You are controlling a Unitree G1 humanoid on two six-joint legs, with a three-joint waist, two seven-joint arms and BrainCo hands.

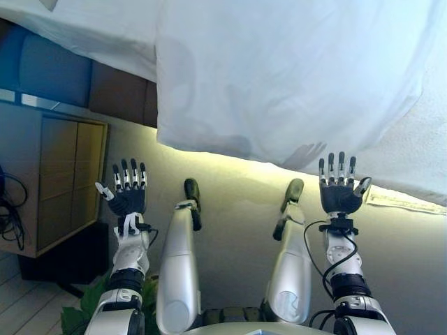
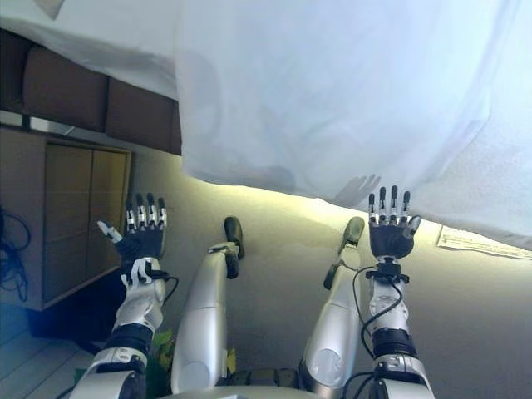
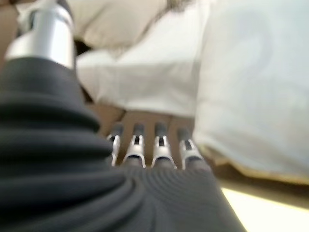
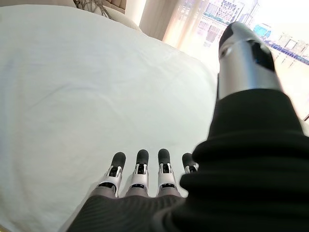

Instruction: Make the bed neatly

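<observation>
A white duvet (image 1: 293, 77) lies spread over the bed and hangs over its near edge; it also shows in the right wrist view (image 4: 72, 96). A white sheet (image 1: 84, 31) covers the bed to the left of it. Pillows (image 3: 120, 24) lie at the far end in the left wrist view. My left hand (image 1: 127, 190) is open, fingers straight, held short of the bed's near edge and touching nothing. My right hand (image 1: 340, 187) is open too, just below the duvet's hanging edge, empty.
A wooden bedside cabinet (image 1: 56, 181) stands at the left, with dark cables (image 1: 8, 209) beside it. The brown bed base (image 1: 119, 94) shows under the sheet. A white label or cloth strip (image 1: 405, 202) lies at the right below the duvet. Beige carpet (image 1: 237, 209) lies before the bed.
</observation>
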